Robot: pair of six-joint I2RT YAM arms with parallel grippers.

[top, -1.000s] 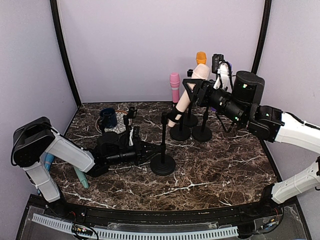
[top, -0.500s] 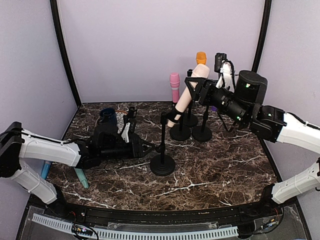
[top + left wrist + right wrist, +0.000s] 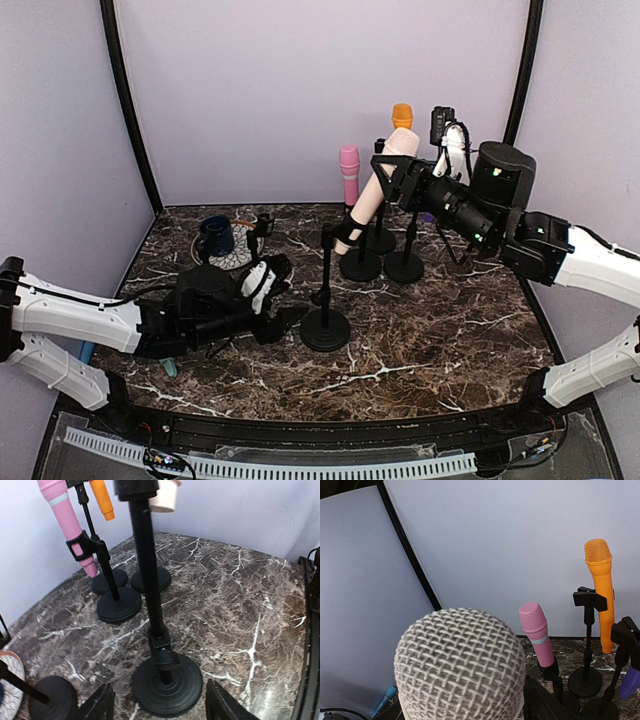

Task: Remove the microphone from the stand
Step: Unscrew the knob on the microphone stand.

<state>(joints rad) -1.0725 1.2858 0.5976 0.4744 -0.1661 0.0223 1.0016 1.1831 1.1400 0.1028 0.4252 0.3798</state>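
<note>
On the stand nearest the arms, the cream microphone sits tilted rather than upright. Its long axis slants from the tail, low in the stand's clip, up to the mesh head, which leans toward the back wall and the right arm's side. The clip holds the body close to the tail end.

Above the clip, the right claw is closed round the microphone's upper body just below the head, one finger on each side. The grey-white mesh ball fills the lower part of its wrist view.

Beside the stand, on the left arm's side, the left claw hangs well above the table with its fingers spread, holding nothing. In its wrist view the base lies just ahead of the gap, and the pole rises to the microphone's flat tail at the top edge.

Behind the stand are a pink microphone and an orange microphone, each clipped in a stand of its own.
</note>
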